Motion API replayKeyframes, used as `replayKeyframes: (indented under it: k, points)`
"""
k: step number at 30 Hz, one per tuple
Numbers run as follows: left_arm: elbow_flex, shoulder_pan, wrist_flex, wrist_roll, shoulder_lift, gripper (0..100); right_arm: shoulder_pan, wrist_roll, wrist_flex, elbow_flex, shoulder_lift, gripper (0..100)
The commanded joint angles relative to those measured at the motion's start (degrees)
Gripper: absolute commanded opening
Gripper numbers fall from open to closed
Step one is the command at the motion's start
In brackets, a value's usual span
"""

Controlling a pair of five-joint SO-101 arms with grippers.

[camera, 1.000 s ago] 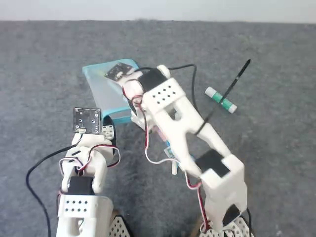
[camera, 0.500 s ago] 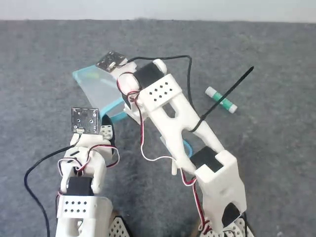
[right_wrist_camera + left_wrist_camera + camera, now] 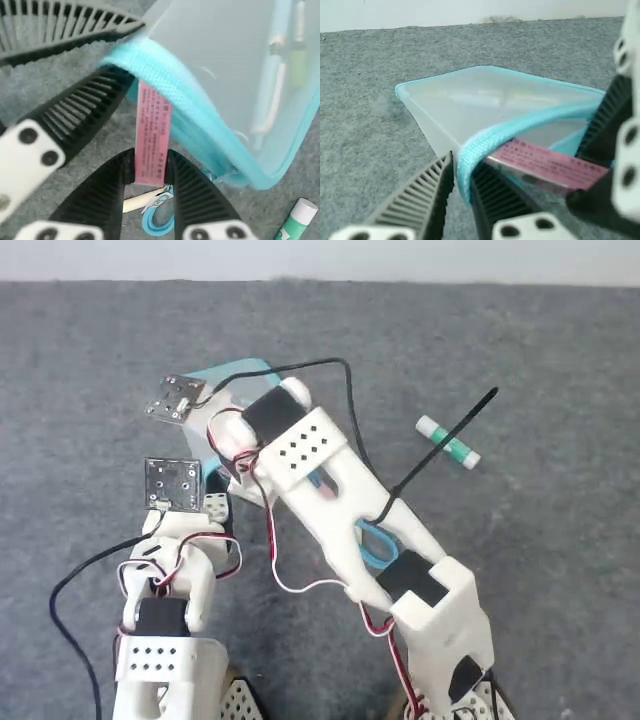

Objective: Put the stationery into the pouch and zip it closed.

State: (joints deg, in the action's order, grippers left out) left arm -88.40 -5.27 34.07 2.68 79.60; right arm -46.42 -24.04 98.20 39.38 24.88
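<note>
Left pincer (image 3: 462, 165) clamped, left arm (image 3: 175, 570) folded low; right pincer (image 3: 150, 155) clamped too — right arm (image 3: 340, 500) stretched forward, angled leftward.

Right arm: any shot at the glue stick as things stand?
Probably not yet. The right gripper is shut on a pink strip by the pouch, so its jaws are taken. The glue stick lies uncovered on the carpet beside that arm; with free jaws the way looks open.
</note>
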Motion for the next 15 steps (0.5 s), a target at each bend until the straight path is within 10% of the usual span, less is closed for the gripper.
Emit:
replayKeyframes:
  k: [1, 15]
  points:
    - [0.6, 0.7, -1.6, 0.4, 0.8, 1, 2.7, -0.6, -3.8, 2.5, -0.8, 1.2]
    - [0.6, 0.7, -1.6, 0.4, 0.8, 1, 9.0, 0.9, -5.6, 5.1, -1.8, 20.7]
